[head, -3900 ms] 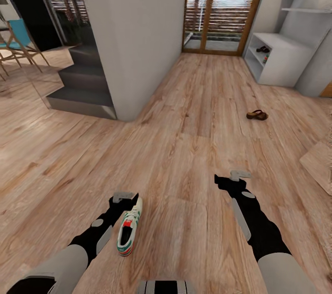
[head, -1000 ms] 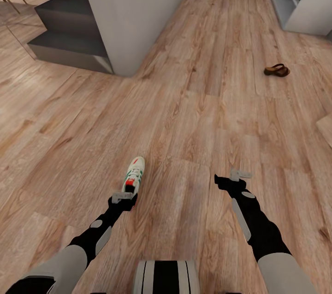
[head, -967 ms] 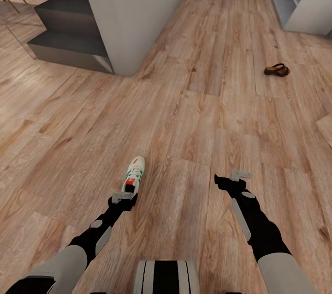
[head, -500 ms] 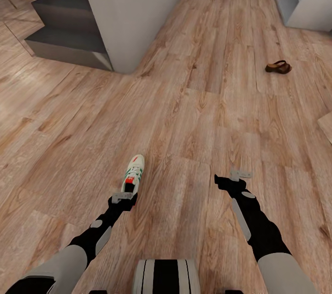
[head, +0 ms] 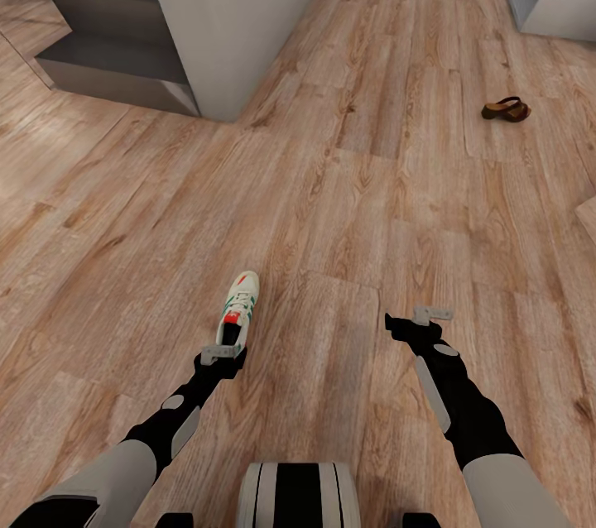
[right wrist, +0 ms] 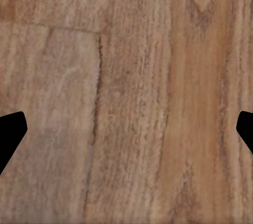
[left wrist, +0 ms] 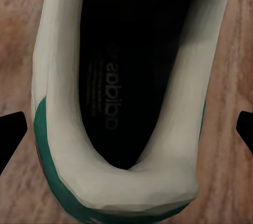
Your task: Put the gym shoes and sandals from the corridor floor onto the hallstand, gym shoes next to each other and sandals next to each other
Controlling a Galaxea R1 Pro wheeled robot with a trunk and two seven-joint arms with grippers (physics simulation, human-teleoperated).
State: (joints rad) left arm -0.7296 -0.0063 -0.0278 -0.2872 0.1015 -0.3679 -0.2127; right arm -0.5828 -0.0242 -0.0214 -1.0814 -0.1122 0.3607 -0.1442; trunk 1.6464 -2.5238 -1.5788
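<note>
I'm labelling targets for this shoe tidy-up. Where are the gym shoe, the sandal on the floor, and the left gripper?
gym shoe [head: 237,309]: head view, on the laces and tongue.
sandal [head: 507,108]: head view, on its strap, lying on the floor.
left gripper [head: 220,354]: head view, between its fingertips, at the shoe's heel.

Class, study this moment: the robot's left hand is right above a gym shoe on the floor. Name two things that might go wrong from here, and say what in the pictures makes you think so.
1. The left hand is open over the heel of the gym shoe, its fingertips wide of the heel collar. Closing there may pinch only the soft rim, so the shoe could slip or tip.
2. The sandal lies on the corridor floor toward the hallstand. Driving there, the base might bump it.
</note>
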